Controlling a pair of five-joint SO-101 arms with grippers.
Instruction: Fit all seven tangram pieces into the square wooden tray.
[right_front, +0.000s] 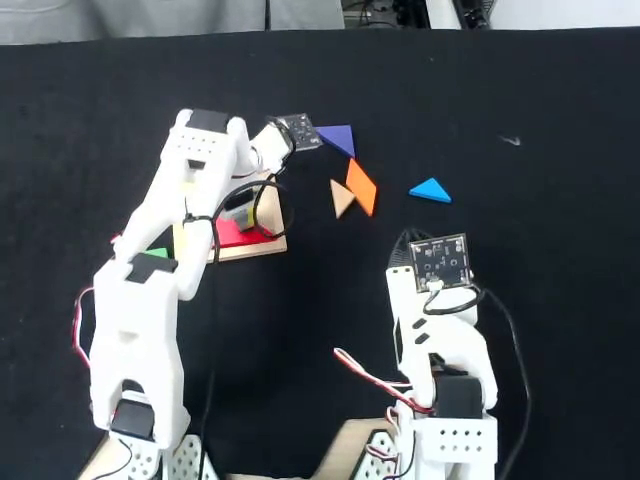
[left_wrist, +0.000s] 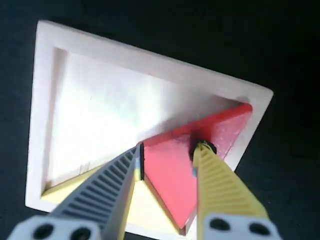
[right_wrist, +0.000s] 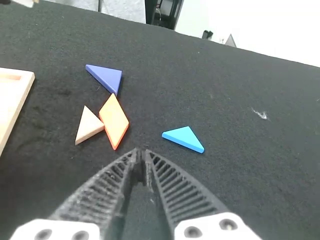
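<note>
The square wooden tray lies under my left gripper. In it are a red triangle and a yellow triangle. The red one sits tilted, with one corner up on the tray's rim. My left gripper is open, one fingertip at the red triangle's corner and the other resting on its face. In the high view the left arm covers most of the tray. My right gripper is shut and empty, held near a blue triangle, an orange parallelogram, a tan triangle and a purple triangle.
The loose pieces lie on the black cloth to the right of the tray: purple, orange, tan, blue. A green piece peeks out beside the left arm. Bare cloth extends to the far right.
</note>
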